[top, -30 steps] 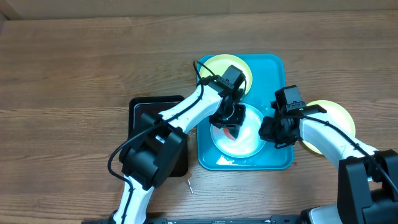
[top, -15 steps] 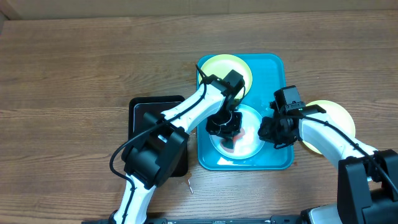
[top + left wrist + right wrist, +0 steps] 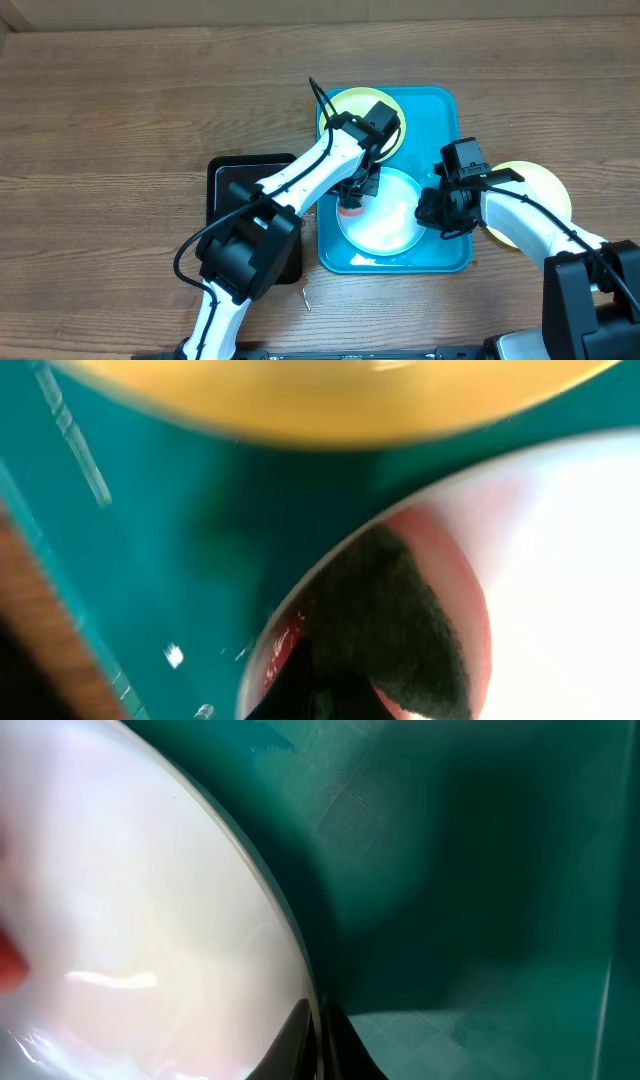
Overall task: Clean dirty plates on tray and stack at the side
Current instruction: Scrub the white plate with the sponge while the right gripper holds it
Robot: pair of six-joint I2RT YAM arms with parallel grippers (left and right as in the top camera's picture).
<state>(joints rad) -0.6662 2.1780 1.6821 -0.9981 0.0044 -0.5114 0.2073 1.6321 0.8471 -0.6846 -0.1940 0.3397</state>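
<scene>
Though blurred, sponge [image 3: 385, 630] on plate [image 3: 560, 560]

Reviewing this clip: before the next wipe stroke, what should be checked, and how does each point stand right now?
1. Right gripper pinching the white plate at its rim: ok, the wrist view shows the rim between its fingers.
2. Scrub pad in the left gripper touching the plate: ok.
3. Red smear gone: not ok, red shows around the pad near the rim.
4. Yellow-green plate on the tray apart from the pad: ok.
5. That plate clean: cannot tell, the arm covers its centre.
6. Side plate off the tray, ready as stack base: ok.
</scene>
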